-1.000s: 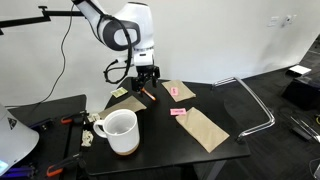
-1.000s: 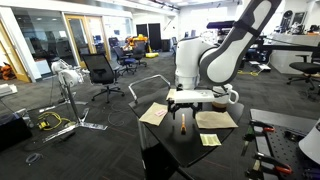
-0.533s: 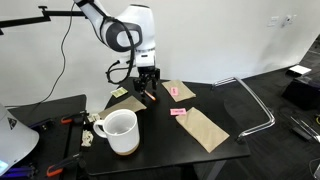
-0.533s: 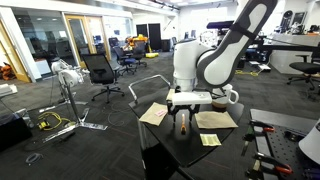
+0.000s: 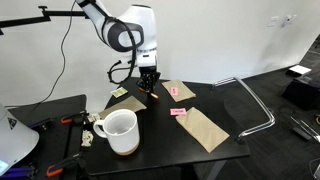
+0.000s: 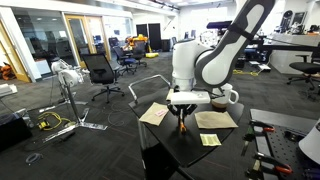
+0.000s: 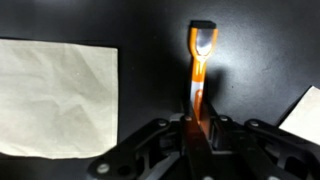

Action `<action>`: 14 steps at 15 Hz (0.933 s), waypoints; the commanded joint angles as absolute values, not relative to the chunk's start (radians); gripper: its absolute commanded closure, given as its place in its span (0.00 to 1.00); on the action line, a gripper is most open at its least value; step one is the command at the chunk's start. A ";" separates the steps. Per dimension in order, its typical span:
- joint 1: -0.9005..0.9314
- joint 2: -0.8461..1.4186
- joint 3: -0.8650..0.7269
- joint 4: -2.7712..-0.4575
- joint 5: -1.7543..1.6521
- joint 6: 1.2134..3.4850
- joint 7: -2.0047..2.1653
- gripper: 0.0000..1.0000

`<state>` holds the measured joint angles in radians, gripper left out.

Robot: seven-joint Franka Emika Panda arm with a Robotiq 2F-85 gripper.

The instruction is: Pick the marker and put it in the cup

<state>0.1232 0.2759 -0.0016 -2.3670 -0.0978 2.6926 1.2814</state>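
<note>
Your gripper (image 7: pixel 197 126) grips the orange marker (image 7: pixel 200 72) over the black tabletop (image 5: pixel 165 138), tan paper sheets (image 7: pixel 55 95) lying beside it. The white mug (image 5: pixel 120 130) stands near, with office chairs (image 6: pixel 100 68) behind.

The black table (image 5: pixel 165 138) carries a white mug (image 5: pixel 120 130) near left, a brown paper sheet (image 5: pixel 205 128) near right, a small pink piece (image 5: pixel 179 112) mid-table, a second brown sheet (image 5: pixel 181 91) far, and a pale sheet (image 5: pixel 127 104) far left.
</note>
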 commanded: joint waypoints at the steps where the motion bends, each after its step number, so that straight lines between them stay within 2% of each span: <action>1: 0.128 0.246 0.002 -2.372 -0.039 2.680 1.236 1.00; 2: 0.123 0.222 0.008 -2.380 -0.021 2.664 1.216 0.97; 8: 0.109 0.059 0.011 -2.399 0.012 2.549 1.085 0.97; 14: 0.087 -0.107 0.022 -2.383 -0.018 2.339 0.927 0.97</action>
